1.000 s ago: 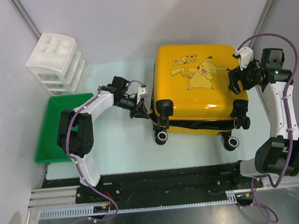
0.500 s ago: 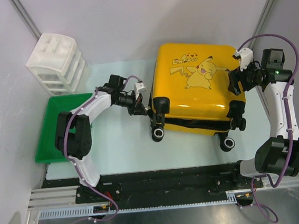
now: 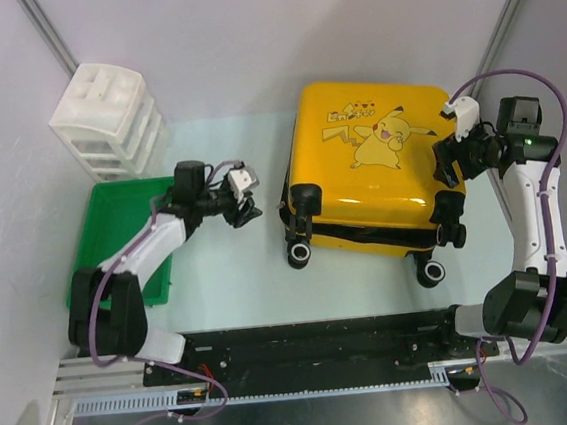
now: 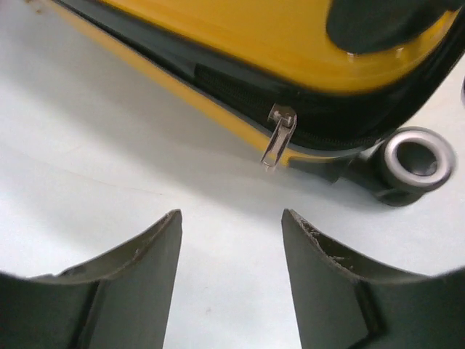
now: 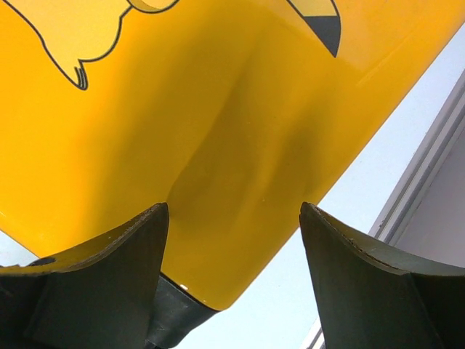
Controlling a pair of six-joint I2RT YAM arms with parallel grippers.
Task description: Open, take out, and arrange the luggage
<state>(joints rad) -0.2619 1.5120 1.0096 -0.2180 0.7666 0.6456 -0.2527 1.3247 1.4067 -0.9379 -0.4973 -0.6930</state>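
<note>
Left pincer (image 4: 231, 218) spread, empty — just short of the luggage (image 3: 374, 164), which lies flat on the surface (image 3: 230, 278), zipper pull (image 4: 278, 138) dangling. Right pincer (image 5: 232, 211) spread — at its right edge.

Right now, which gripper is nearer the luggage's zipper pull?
Left. The left gripper, open, faces the zipper pull across a gap of table. The right gripper, open, is at the far right edge of the luggage, over its yellow shell.

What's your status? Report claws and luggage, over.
Left claw open, off the luggage, facing the zipper pull. Right claw open at luggage's right edge. Luggage lying flat, not laid open. No obstruction seen.
</note>
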